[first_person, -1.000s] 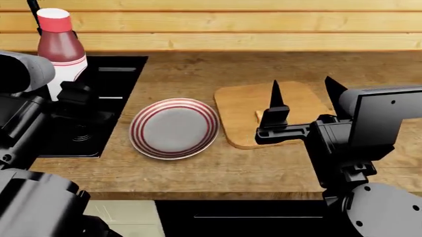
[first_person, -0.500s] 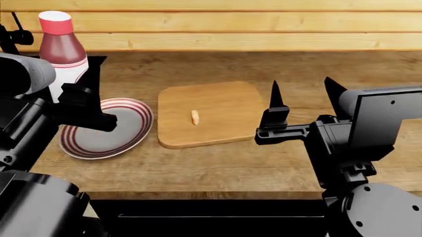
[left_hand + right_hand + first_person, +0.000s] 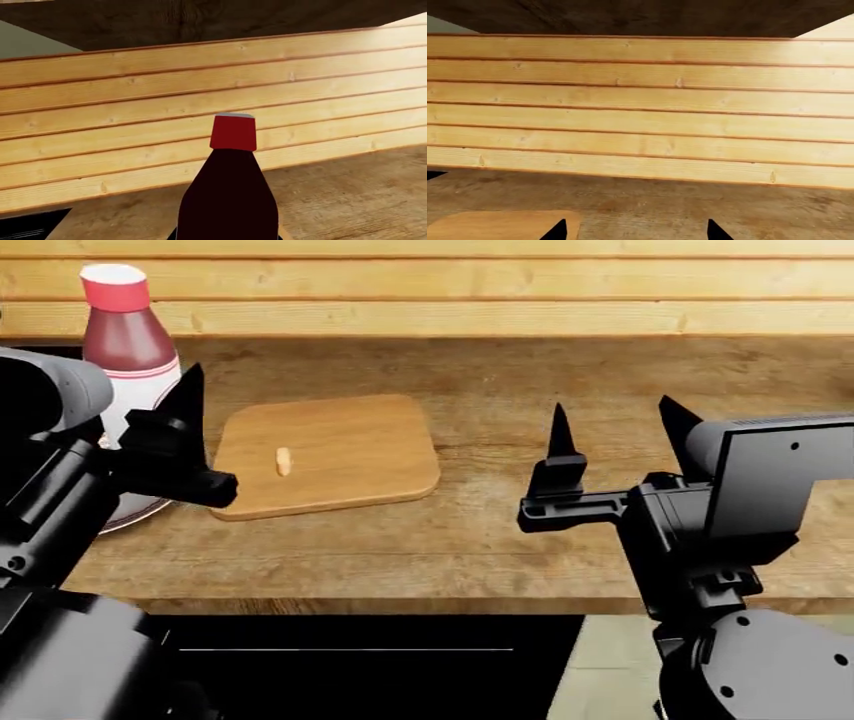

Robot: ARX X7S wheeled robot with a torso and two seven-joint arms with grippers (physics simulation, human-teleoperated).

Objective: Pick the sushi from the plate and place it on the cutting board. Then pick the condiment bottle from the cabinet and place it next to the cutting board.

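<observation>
The dark red-brown condiment bottle (image 3: 127,340) with a red cap (image 3: 233,132) stands upright in my left gripper (image 3: 150,405), which is shut on its lower body, above the counter's left end. The tan cutting board (image 3: 327,455) lies just to its right, with the small sushi (image 3: 283,461) resting on it. Only a sliver of the red-striped plate (image 3: 140,510) shows behind my left arm. My right gripper (image 3: 611,410) hovers open and empty to the right of the board. In the right wrist view the right gripper (image 3: 635,232) has a corner of the cutting board (image 3: 500,225) beside one fingertip.
A wooden plank wall (image 3: 467,285) closes the back of the counter (image 3: 534,530). The counter's front edge runs across the lower part of the head view, with dark cabinet fronts (image 3: 347,660) below. A dark surface corner (image 3: 27,225) shows beside the bottle.
The whole scene has slid left in the head view: board, sushi and plate shifted left and the dark cooktop left the frame. The bottle stayed in my left gripper. Right gripper unchanged.
</observation>
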